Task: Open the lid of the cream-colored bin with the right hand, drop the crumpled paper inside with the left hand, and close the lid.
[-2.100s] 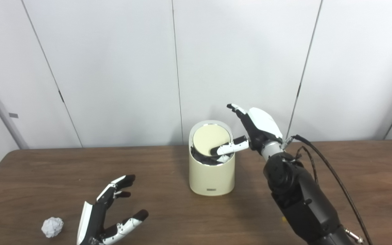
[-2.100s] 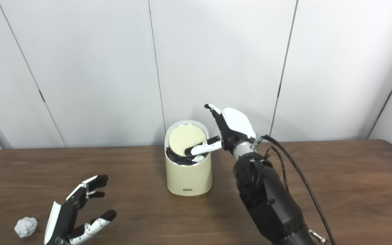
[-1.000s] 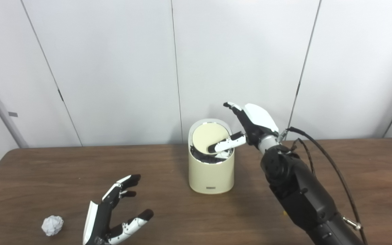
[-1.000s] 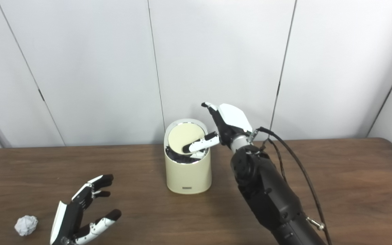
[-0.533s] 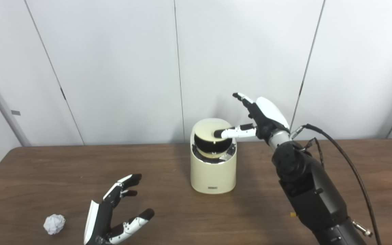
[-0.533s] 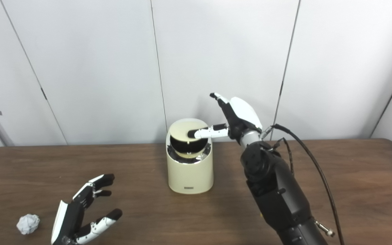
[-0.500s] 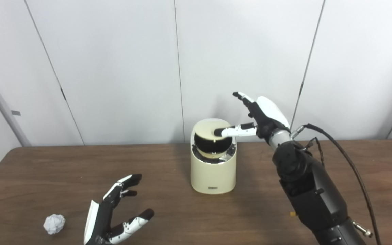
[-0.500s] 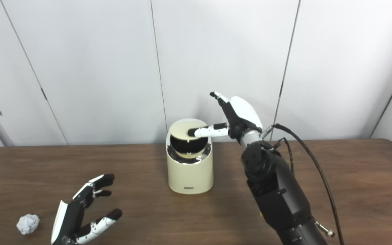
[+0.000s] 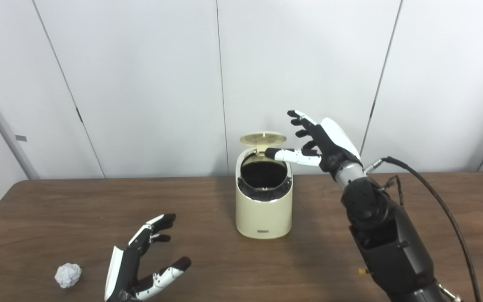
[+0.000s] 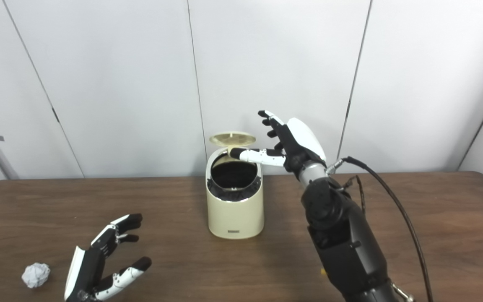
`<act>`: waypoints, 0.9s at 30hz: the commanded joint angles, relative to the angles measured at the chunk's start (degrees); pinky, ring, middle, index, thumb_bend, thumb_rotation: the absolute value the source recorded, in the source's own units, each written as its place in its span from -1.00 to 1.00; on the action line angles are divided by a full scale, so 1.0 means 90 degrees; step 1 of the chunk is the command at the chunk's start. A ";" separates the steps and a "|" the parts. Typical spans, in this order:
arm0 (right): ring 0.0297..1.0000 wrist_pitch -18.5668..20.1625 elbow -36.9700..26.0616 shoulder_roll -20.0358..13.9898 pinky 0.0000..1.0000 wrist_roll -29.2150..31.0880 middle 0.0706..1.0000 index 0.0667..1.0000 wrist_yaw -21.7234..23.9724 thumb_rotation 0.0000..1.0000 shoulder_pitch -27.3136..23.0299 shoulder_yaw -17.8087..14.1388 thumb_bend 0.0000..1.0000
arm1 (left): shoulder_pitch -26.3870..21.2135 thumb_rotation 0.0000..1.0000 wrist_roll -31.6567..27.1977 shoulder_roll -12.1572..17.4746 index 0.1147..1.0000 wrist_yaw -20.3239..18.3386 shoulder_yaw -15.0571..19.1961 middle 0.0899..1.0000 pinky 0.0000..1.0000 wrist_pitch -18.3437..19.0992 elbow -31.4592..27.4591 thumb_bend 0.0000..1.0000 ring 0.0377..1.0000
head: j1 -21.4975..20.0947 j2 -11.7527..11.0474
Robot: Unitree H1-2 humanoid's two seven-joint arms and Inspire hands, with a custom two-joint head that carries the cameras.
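Note:
The cream-colored bin stands mid-table with its round lid swung up at the back, nearly level, and the dark inside showing. My right hand hovers open just right of the rim, its thumb reaching over the opening under the lid. The crumpled paper lies on the table at the front left. My left hand hovers open, palm facing right, to the right of the paper and apart from it.
The brown table runs the full width, with a white panelled wall behind it. A black cable trails from my right forearm over the table's right side.
The bin lid has gone from pressed down by my right thumb to sprung fully up. My right hand has risen and drawn slightly right. The left hand and paper have stayed put.

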 commanded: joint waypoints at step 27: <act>0.78 -0.2738 -0.1642 -0.0481 0.70 0.1893 0.77 0.81 -0.1016 0.49 0.2648 -0.1292 1.00 | -0.0014 0.01 -0.0145 0.0231 0.48 0.0011 0.0067 0.54 0.36 -0.0219 0.0215 0.74 0.55 | -0.0071 -0.0008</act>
